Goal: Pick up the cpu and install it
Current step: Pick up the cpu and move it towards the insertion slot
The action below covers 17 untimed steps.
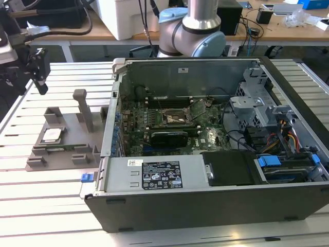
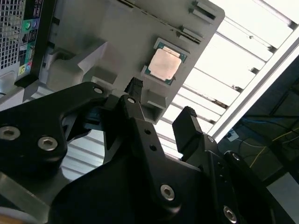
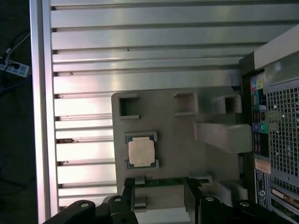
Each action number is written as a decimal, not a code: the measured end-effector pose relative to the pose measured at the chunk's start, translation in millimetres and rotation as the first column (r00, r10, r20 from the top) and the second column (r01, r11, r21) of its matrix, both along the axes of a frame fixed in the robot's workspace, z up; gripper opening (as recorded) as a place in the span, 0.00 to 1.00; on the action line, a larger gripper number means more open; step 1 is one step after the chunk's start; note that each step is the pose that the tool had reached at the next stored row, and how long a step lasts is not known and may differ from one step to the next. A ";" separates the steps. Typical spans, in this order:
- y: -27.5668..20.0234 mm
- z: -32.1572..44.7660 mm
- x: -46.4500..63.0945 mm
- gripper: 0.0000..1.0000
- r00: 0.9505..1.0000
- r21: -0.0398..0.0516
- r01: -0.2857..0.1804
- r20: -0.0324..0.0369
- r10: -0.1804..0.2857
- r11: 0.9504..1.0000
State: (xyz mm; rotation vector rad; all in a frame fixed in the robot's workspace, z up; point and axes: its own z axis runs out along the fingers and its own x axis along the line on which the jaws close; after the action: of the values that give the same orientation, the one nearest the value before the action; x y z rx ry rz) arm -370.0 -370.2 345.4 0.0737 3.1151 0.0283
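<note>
In the exterior view, the cpu (image 1: 52, 135) is lying flat in a recess of the grey holder tray (image 1: 67, 154). The tray is sitting on the slatted worktop (image 1: 31, 190) near its edge on the exterior view's left, just beside the open computer case (image 1: 205, 206). The arm's dark tool end (image 1: 37, 69) is hanging above the worktop's far corner on that side. In the second wrist view, the jaws are standing spread and gripping nothing, and their black fingertips (image 2: 188, 116) are hovering clear of the cpu (image 2: 164, 64), which is resting in the tray (image 2: 117, 37). In the first wrist view, the cpu (image 3: 141, 151) is sitting in its tray pocket between the worktop's edge and the case (image 3: 280, 121), with the spread jaws hanging near it, not touching.
</note>
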 end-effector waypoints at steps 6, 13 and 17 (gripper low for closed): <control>6.8 -18.7 -2.8 0.54 1.000 0.000 -0.007 0.000 0.007 1.000; 6.4 -37.5 -8.9 0.54 0.998 0.000 -0.061 0.000 0.061 0.998; 6.4 -50.1 -8.9 0.54 0.996 0.000 -0.091 0.000 0.091 0.996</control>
State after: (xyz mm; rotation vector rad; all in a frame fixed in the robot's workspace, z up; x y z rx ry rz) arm -379.0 -363.9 295.2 -0.0689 3.1161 0.0297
